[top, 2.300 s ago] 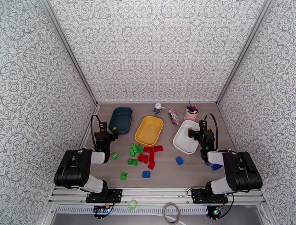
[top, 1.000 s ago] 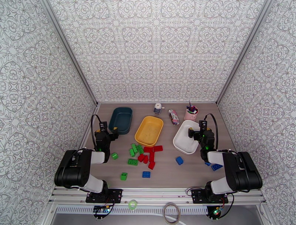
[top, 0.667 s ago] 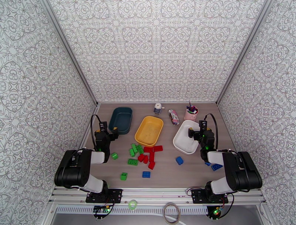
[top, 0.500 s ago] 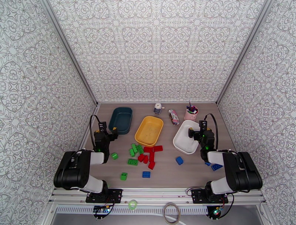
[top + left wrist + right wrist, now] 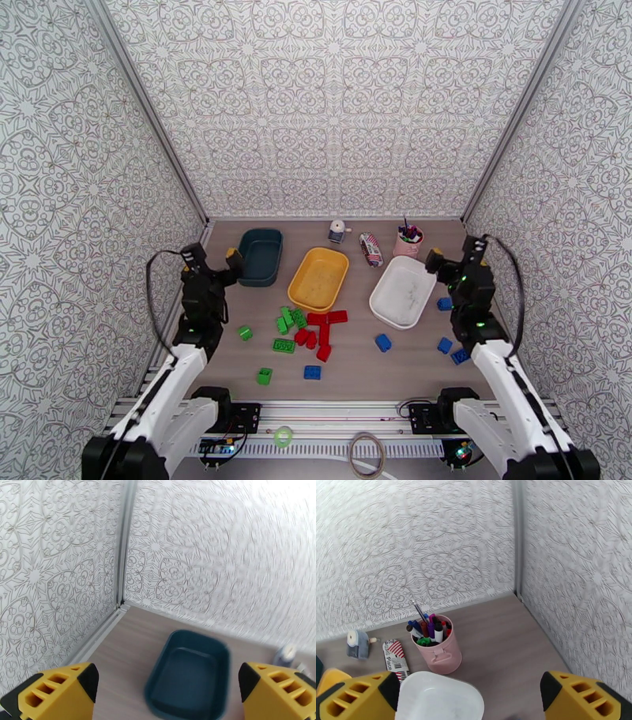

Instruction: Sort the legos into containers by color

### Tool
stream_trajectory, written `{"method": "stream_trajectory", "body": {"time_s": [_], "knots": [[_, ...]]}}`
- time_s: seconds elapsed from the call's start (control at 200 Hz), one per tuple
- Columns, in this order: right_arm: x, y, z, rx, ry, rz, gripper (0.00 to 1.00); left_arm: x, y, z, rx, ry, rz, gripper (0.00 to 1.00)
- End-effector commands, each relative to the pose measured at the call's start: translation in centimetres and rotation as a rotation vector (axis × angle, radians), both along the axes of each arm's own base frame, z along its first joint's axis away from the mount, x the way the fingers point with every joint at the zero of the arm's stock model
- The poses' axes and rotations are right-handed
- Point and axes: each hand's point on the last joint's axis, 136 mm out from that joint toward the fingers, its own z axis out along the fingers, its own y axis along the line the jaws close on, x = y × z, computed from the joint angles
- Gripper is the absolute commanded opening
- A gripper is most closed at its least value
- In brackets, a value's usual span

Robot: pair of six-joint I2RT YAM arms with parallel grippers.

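Left gripper [image 5: 213,256] from the top cam: wide open, nothing held, up by the worktop's left edge, just left of the shallow dark teal plastic tray [image 5: 261,260]. Right gripper [image 5: 454,253] same deal, spread wide and empty, near the right edge, just beside the shallow white plastic tray [image 5: 404,292]. Shallow yellow plastic tray [image 5: 318,280] between those two. Small studded plastic legos [image 5: 308,328] in red, green and blue loose on the worktop: main bunch mid-worktop just in front of the yellow tray, a few green and blue strays toward the front edge, several blue ones by the right edge. Pink cup of pens [image 5: 408,239] at the back edge.

Left wrist cam: yellow fingers [image 5: 59,693] far apart at the bottom corners, teal tray [image 5: 189,665] between and beyond them, toward the back-left corner.

Right wrist cam: yellow fingers [image 5: 359,699] again wide apart, white tray [image 5: 438,699] between them, pink cup [image 5: 438,653] just behind it, red-striped packet [image 5: 395,657] and small grey-blue gadget [image 5: 357,644] off to the left along the back edge.
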Motion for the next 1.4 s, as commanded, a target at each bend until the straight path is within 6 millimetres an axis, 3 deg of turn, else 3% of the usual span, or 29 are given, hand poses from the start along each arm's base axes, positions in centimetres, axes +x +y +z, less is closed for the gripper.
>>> {"method": "stream_trajectory", "body": {"time_s": [0.0,0.09,0.205,0.265,0.37,0.53,0.745,0.9,1.005,1.095,1.391], "knots": [[-4.0,-1.1,-6.0,0.186,0.349,-0.164,0.99,-2.3,0.7,-4.0,-0.253,0.201,0.093,0.99],[-3.4,1.5,-6.3,0.324,0.388,-0.069,0.99,-2.7,-0.1,-4.2,-0.422,0.206,0.054,0.99],[-2.4,5.8,-5.8,0.482,0.422,0.132,0.81,-3.8,0.4,-5.0,-0.621,0.155,0.083,0.99],[-2.2,7.5,-6.3,0.523,0.501,0.207,0.75,-4.3,0.5,-4.9,-0.689,0.114,0.091,0.99],[-3.0,9.3,-6.8,0.503,0.590,0.283,0.74,-3.5,-1.2,-4.8,-0.776,0.162,-0.024,0.99],[-5.8,11.6,-7.5,0.413,0.689,0.384,0.74,-2.4,-6.8,-4.3,-0.706,0.341,-0.239,0.88],[-10.9,14.6,-11.6,0.326,0.854,0.447,0.75,-3.3,-16.1,-5.9,-0.571,0.493,-0.434,0.87],[-13.1,16.0,-14.2,0.265,0.936,0.486,0.79,-4.3,-20.2,-7.0,-0.523,0.552,-0.493,0.84],[-13.8,16.6,-15.8,0.203,1.001,0.505,0.79,-4.6,-20.5,-7.6,-0.532,0.570,-0.487,0.84],[-14.3,17.3,-17.0,0.150,1.045,0.524,0.79,-4.7,-20.0,-7.8,-0.532,0.578,-0.474,0.90],[-15.0,19.1,-20.3,0.042,1.140,0.587,0.74,-5.1,-17.8,-8.8,-0.579,0.600,-0.418,0.91]]}}
